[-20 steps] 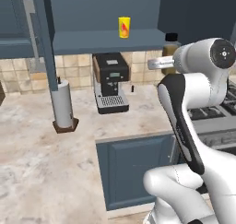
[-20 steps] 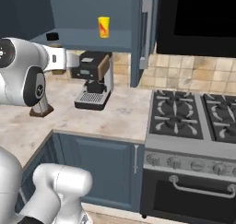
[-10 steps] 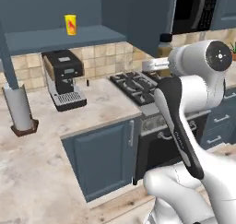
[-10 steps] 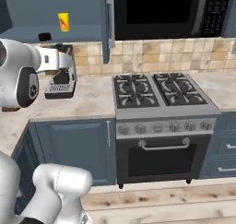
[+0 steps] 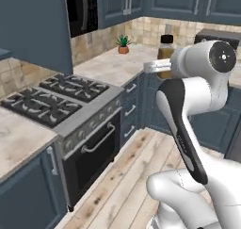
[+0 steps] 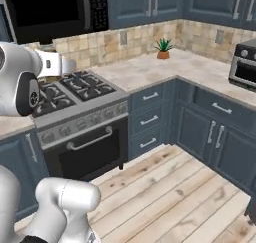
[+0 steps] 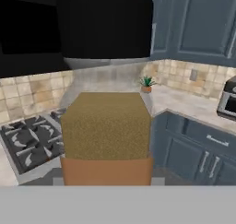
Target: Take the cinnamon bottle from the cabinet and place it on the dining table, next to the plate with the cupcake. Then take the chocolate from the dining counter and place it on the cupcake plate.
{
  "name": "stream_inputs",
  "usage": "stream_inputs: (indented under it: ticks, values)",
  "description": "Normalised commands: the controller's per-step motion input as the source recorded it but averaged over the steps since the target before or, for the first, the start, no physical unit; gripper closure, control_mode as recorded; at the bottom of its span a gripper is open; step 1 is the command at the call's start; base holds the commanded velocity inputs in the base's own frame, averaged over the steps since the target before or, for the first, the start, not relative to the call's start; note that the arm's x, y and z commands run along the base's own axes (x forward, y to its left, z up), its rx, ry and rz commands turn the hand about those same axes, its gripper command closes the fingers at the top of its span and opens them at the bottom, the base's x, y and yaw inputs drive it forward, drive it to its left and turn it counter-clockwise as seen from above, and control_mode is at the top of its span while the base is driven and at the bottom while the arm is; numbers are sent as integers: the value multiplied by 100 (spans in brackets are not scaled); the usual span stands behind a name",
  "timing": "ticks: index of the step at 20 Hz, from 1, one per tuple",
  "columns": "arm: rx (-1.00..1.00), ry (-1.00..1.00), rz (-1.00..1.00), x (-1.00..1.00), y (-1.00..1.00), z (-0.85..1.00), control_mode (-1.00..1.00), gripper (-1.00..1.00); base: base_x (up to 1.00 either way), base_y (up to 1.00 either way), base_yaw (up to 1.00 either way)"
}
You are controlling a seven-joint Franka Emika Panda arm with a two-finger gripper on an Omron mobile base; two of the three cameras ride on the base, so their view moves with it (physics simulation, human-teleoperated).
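— So where do we stand with the cinnamon bottle?

— We have it in hand. In the hand view it rises upright just ahead of the camera, black cap on top, tan powder reaching well up the clear glass. In the left base view the cinnamon bottle stands upright just past the end of the arm, out in the air above the floor.

— And the fingers?

— We judge them closed on the bottle's body at a middling width; the bottle hides the tips, so we go by its hanging in mid-air with nothing under it.

— Why carry it upright?

— Probably so the powder stays settled and it can be set straight down on its base.

— What surrounds us?

— A stove with dark burners and an oven door, beige marbled tabletops along the walls with a small potted plant on them, and blue cupboards above.

— How far along are we?

— The fetching looks done. The bottle must yet go next to the cupcake plate, and the chocolate is untouched, as far as we can judge.
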Motion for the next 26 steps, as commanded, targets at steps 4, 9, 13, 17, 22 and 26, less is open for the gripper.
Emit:
stream_inputs:
  ticks: [4,9,13,17,22,26]
  values:
    - [0,0,0,0,0,0,100,100,0,0,-100]
    - [0,0,0,0,0,0,100,100,0,0,-100]
    - [0,0,0,0,0,0,100,100,0,0,-100]
    - [0,0,0,0,0,0,100,100,0,0,-100]
    - [0,0,0,0,0,0,100,100,0,0,-100]
    - [0,0,0,0,0,0,100,100,0,0,-99]
